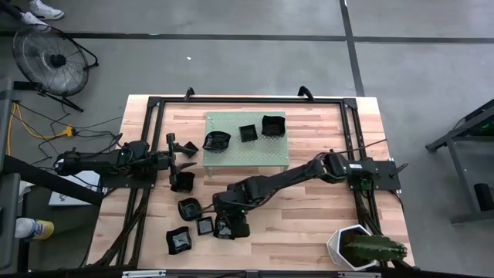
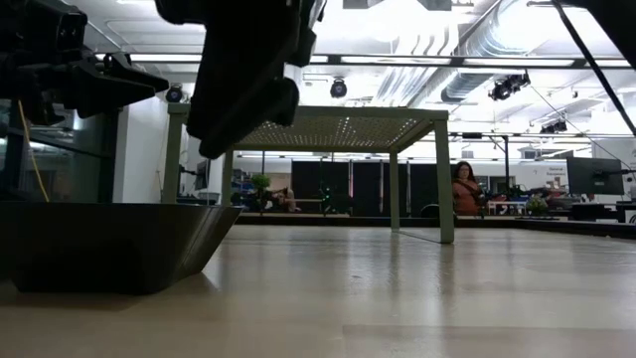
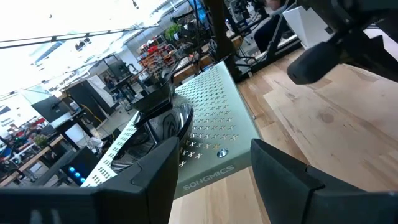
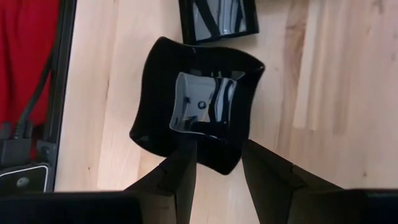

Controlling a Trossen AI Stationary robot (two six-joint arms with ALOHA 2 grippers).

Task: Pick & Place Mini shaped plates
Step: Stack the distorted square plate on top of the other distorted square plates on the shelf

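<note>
Below the parted fingers of the right gripper (image 4: 214, 163), not yet clamped, a wavy black plate (image 4: 200, 106) lies among several loose on the table (image 1: 309, 216), three are set on the green stand (image 1: 255, 154), and the left gripper (image 1: 179, 152) is held open beside it.

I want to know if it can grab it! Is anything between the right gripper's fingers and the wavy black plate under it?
No. In the right wrist view the right gripper hangs open over the wavy black plate, with nothing between.

a grey floor (image 1: 231, 62) is surrounding the table. a fan (image 1: 48, 60) is standing there. ceiling lights (image 2: 338, 88) are shining.
</note>
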